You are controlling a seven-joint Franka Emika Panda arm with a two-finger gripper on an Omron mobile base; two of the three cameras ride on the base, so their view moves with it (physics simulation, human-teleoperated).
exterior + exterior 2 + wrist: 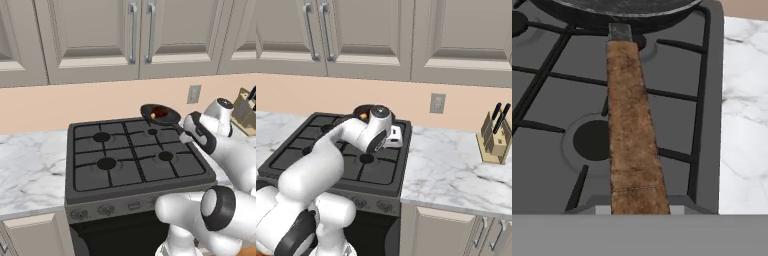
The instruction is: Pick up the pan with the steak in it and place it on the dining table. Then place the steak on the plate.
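The pan [619, 10] points its wooden handle [632, 125] straight toward the pincer, which holds it.

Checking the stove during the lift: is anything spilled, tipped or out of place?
Nothing stands out. The pan is held above the stove's back right with the steak inside, nothing spilled. Its wooden handle runs straight toward the end effector.
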